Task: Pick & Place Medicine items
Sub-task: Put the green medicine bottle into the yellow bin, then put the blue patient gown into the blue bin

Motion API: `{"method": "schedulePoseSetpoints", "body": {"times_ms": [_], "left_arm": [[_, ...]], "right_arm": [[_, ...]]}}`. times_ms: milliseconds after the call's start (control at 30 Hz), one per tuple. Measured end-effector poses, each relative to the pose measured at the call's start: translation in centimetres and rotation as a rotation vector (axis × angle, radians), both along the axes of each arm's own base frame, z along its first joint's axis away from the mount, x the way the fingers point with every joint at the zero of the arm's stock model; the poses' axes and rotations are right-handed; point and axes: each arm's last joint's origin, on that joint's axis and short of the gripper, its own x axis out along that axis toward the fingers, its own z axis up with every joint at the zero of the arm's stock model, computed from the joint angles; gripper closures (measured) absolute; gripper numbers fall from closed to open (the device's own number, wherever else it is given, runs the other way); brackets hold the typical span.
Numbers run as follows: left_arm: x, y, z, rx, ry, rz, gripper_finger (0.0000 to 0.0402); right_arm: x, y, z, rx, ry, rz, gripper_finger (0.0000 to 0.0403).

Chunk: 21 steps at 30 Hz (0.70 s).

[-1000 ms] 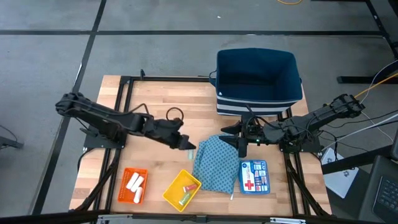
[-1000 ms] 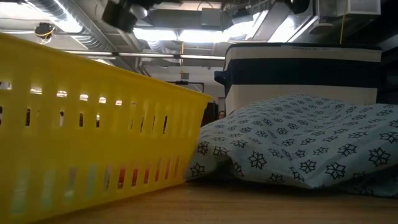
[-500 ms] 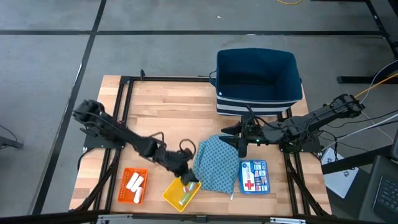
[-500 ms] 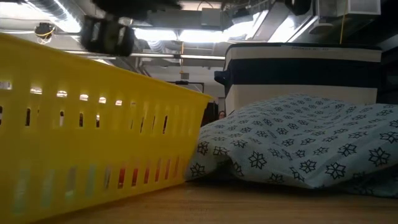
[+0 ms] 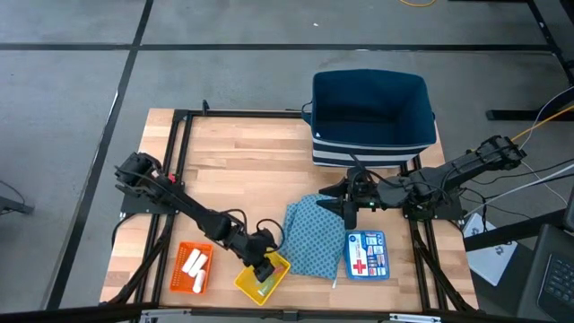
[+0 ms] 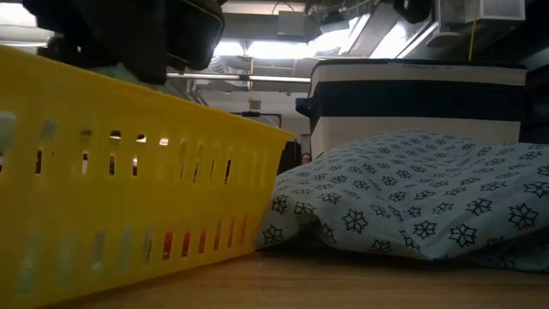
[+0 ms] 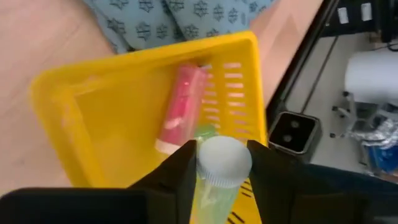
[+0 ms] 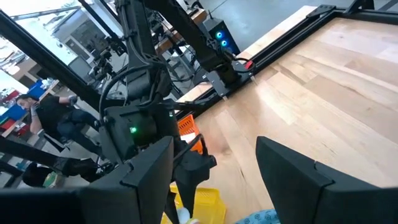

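At the bench's near edge the left hand (image 5: 264, 268) hangs over the yellow basket (image 7: 74, 106), clamped on a light-green bottle (image 7: 216, 171) with a white cap, just to one side of a pinkish-red tube (image 7: 180, 112) lying inside. Released from this height, the bottle might bounce off that tube or the rim and roll onto the bench. Farther right, the right hand (image 5: 348, 205) waits spread open over the blue patterned cloth (image 5: 314, 238).

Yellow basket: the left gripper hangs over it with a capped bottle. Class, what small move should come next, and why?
Probably lower a little, then open the fingers. The left gripper holds the white-capped green bottle directly above the yellow basket, where a pink tube already lies, so a short drop should land it inside. The right gripper waits above the cloth.
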Motion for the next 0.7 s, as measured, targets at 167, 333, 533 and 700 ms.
{"method": "schedulePoseSetpoints", "body": {"times_ms": [167, 333, 533, 700], "left_arm": [[0.2, 0.6, 0.5, -0.024, -0.006, 0.014, 0.0216], [0.3, 1.7, 2.2, -0.048, -0.047, 0.028, 0.0167], [-0.2, 3.5, 5.1, -0.055, -0.13, 0.01, 0.0144], [-0.9, 5.6, 7.9, -0.027, -0.237, 0.017, 0.0146]], "right_arm": [[0.0, 0.0, 0.0, 0.02, 0.0, -0.006, 0.0172], [0.0, 0.0, 0.0, 0.048, -0.002, -0.014, 0.0172], [0.3, 0.0, 1.5, 0.078, -0.15, -0.007, 0.0172], [0.5, -0.7, 5.4, 0.103, -0.55, 0.007, 0.0172]]}}
